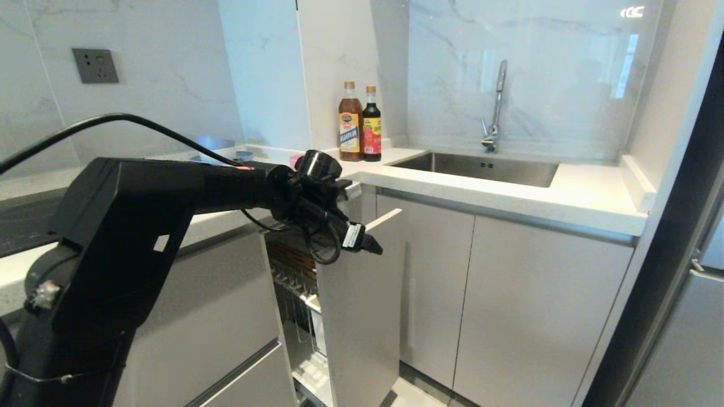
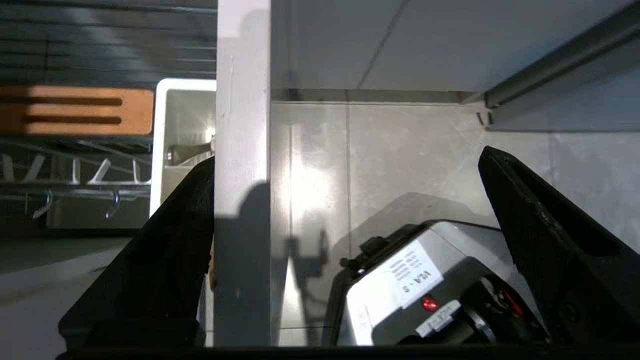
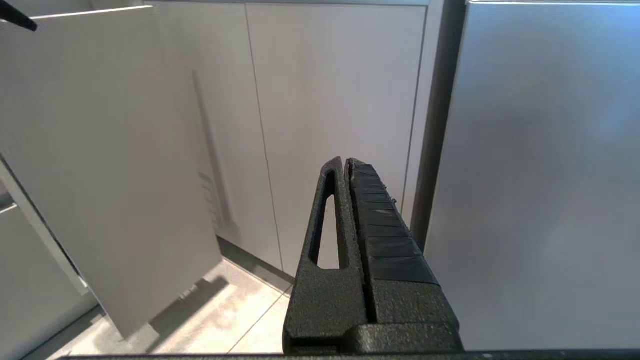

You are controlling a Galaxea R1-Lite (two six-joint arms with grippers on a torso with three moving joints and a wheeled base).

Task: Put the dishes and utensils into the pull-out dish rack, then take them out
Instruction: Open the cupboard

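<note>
left gripper [image 2: 345,200] is spread wide, released, straddling the top edge of the pull-out dish rack [image 1: 362,305] front panel. the arm hides part of the rack; the wood strip [image 2: 75,110], wire side, white utensil box [image 2: 182,125] and bottom tray peek out. right gripper [image 3: 348,167] is pinched closed facing the cabinet doors [image 3: 330,110].

You have the pull-out dish rack [image 1: 317,305] drawn out from under the bench [image 1: 509,195], left of the sink [image 1: 481,168]. Two bottles [image 1: 360,124] stand on the bench behind it.
</note>
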